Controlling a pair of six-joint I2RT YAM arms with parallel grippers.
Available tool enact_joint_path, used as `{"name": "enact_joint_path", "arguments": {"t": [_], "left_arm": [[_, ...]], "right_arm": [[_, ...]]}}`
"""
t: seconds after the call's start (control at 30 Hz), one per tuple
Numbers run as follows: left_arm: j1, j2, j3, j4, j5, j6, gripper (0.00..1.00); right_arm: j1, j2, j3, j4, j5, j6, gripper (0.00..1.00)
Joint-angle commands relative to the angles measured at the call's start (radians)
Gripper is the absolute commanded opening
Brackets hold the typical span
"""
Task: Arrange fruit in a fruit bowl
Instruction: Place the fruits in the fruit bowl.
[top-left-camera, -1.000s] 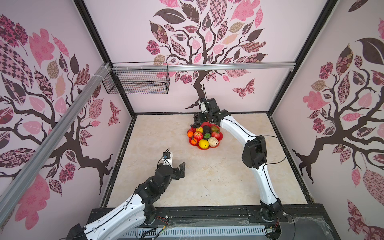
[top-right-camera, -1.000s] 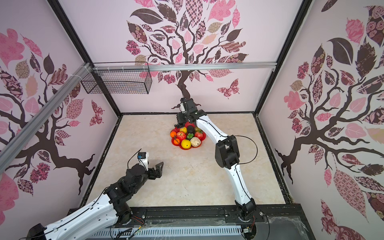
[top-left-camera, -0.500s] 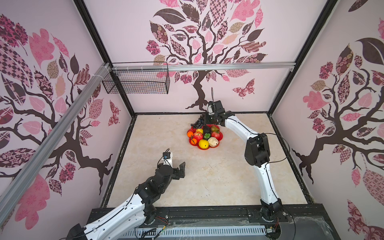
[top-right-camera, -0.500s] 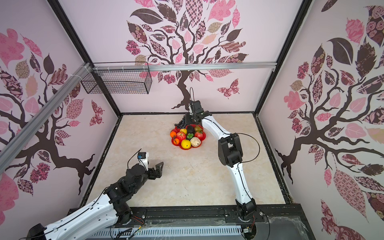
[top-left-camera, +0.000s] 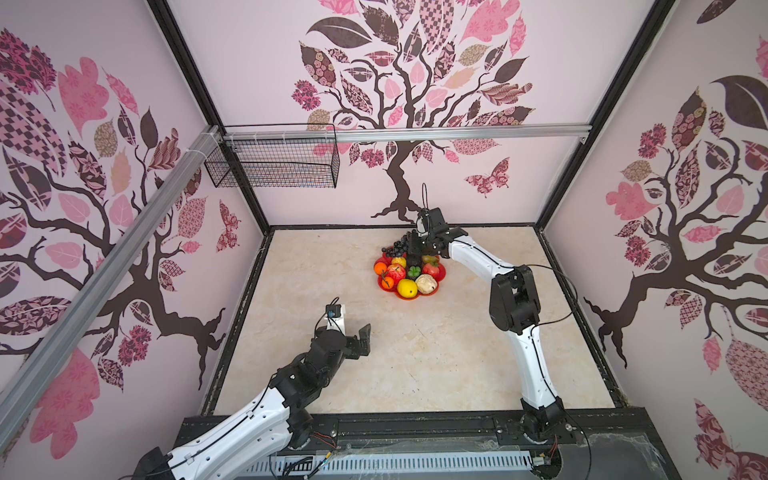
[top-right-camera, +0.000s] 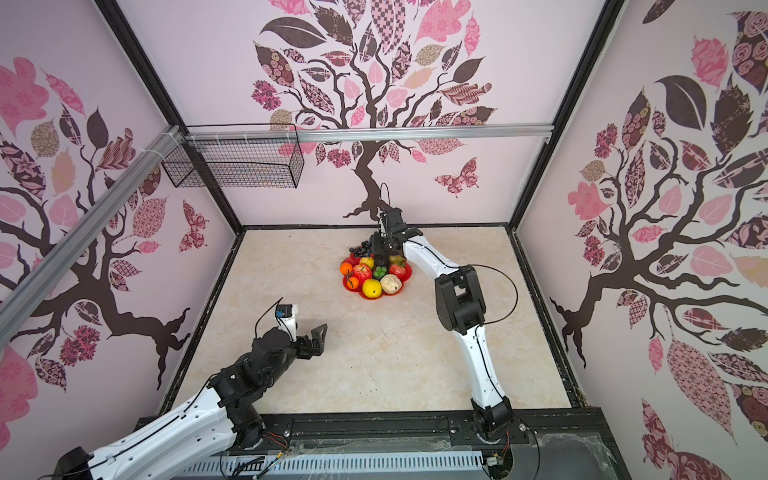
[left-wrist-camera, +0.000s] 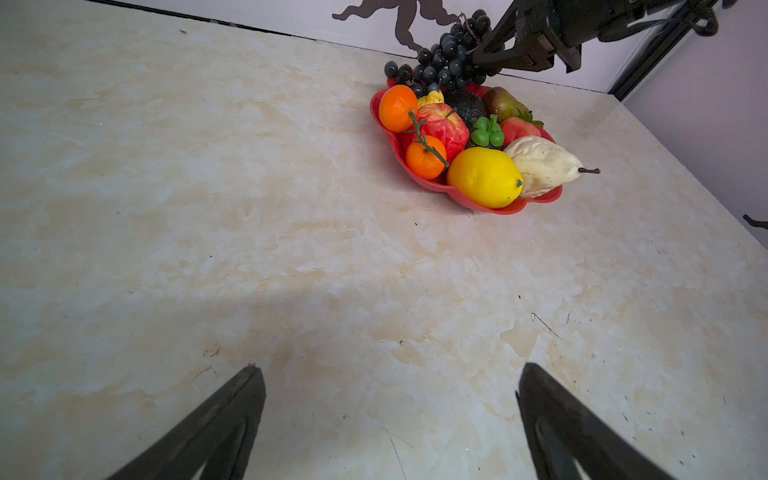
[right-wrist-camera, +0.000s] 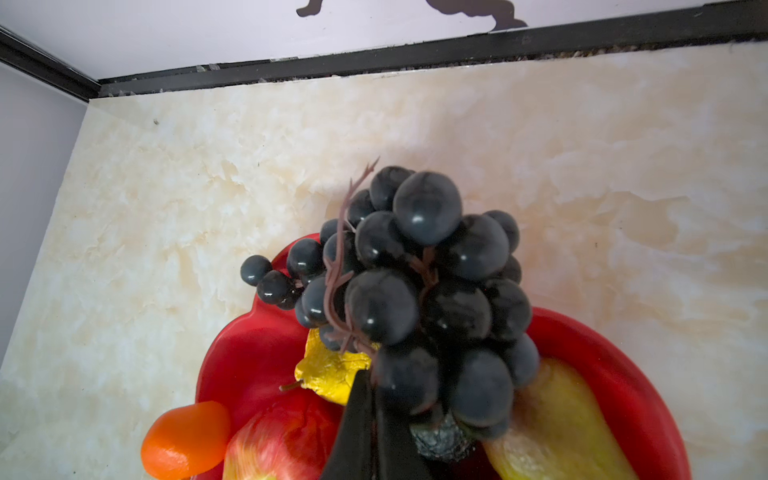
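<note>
Over the fruit bowl (right-wrist-camera: 249, 365) rim, right gripper (right-wrist-camera: 370, 386) pinches grape bunch (right-wrist-camera: 415, 270) at its tips

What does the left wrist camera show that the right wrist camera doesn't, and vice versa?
Only the left wrist view: the lemon, the cream piece, the leafy-topped red fruit and the open left gripper. Only the right wrist view: the table's back left corner. Both: the bowl, apple, an orange, and the grapes pinched by the shut right gripper.
</note>
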Motion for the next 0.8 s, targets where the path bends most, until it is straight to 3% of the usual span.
{"name": "enact_joint_path", "arguments": {"t": [0.0, 0.5, 0.7, 0.77], "left_arm": [[0.004, 0.001, -0.003, 0.020, 0.003, 0.011, 0.98], [0.004, 0.022, 0.000, 0.028, 0.005, 0.013, 0.98], [0.003, 0.028, 0.004, 0.030, 0.005, 0.013, 0.98], [0.004, 0.029, 0.002, 0.031, 0.003, 0.014, 0.98]], "right_arm": [[-0.005, -0.070, -0.025, 0.005, 0.014, 0.012, 0.04], [-0.006, -0.194, -0.217, 0.097, 0.000, 0.009, 0.02], [-0.006, -0.200, -0.206, 0.089, -0.011, 0.009, 0.08], [-0.006, -0.204, -0.208, 0.090, -0.011, 0.011, 0.14]]}}
